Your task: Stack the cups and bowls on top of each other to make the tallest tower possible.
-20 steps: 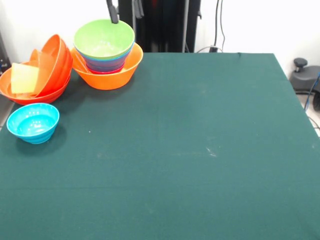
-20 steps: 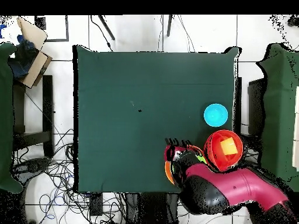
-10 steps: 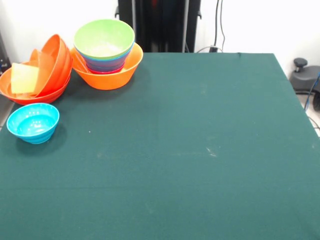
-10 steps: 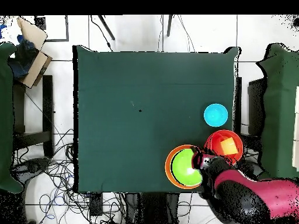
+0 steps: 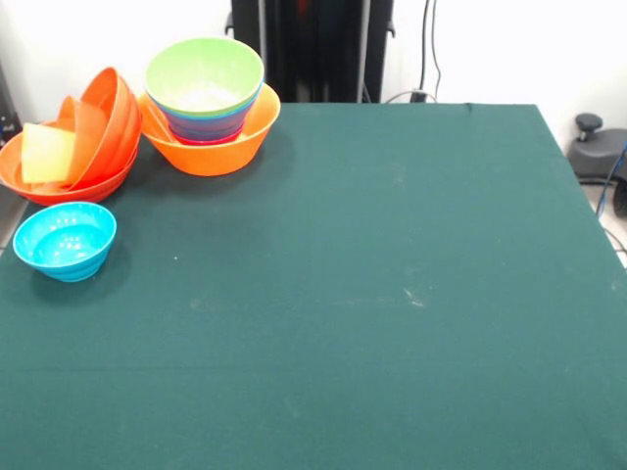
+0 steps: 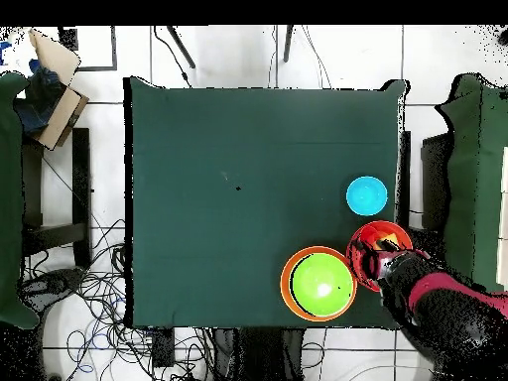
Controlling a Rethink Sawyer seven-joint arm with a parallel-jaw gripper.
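Arm [image 6: 437, 303] moved right in overhead frame, now over red-orange bowls [image 5: 93, 137] holding cup [image 5: 47, 154]. Pincer state: cannot tell. Tower [image 5: 209, 108] upper left of worktop [image 5: 372, 294], beside cup. Cyan bowl [image 5: 65, 240] apart.

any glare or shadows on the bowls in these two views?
Front view: soft highlight inside the lime green bowl, and the cyan bowl casts a faint shadow on the green cloth. Overhead view: a bright spot of glare on the lime green bowl; the arm covers part of the red-orange bowl.
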